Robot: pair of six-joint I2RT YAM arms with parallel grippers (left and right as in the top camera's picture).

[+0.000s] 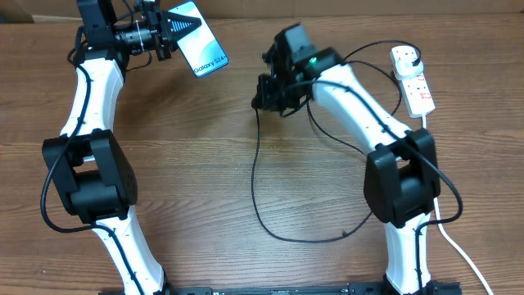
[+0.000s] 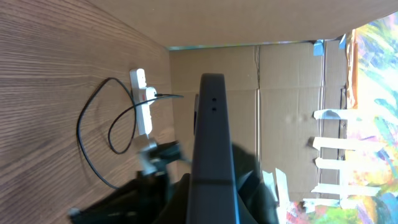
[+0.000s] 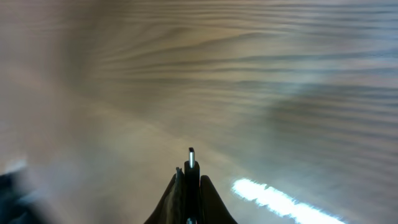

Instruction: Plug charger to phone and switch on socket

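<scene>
Looking down from overhead, I see the left end effector (image 1: 185, 26) clamped on the phone (image 1: 206, 51) at the far left of the table (image 1: 196, 180). The screen faces up toward the camera, and the short edge with the "Galaxy S24" text points away from the fingers. In the left wrist view I see the phone (image 2: 211, 137) edge-on, running straight out from the camera, with two small holes in its black frame at the outer end.

The right end effector (image 1: 265, 93) sits near the middle of the far half of the table, well apart from the phone. In its own wrist view the fingers (image 3: 202, 196) are pressed together on the charger (image 3: 191, 157), and only the small connector tip sticks out past them. The table beneath is too blurred for me to tell how high the tip is.

From that grip the charger's thin black cable (image 1: 255, 188) drops toward the near side of the table. It sweeps round in a wide loop under the right arm and comes up again toward the socket (image 1: 417, 86). The socket lies flat at the far right of the table, and the white plug (image 1: 407, 56) sits in its far outlet. A thick white cord (image 1: 455, 246) leaves the socket's near end and runs along the right edge of the table. I cannot tell the position of the socket's switch in any view.
</scene>
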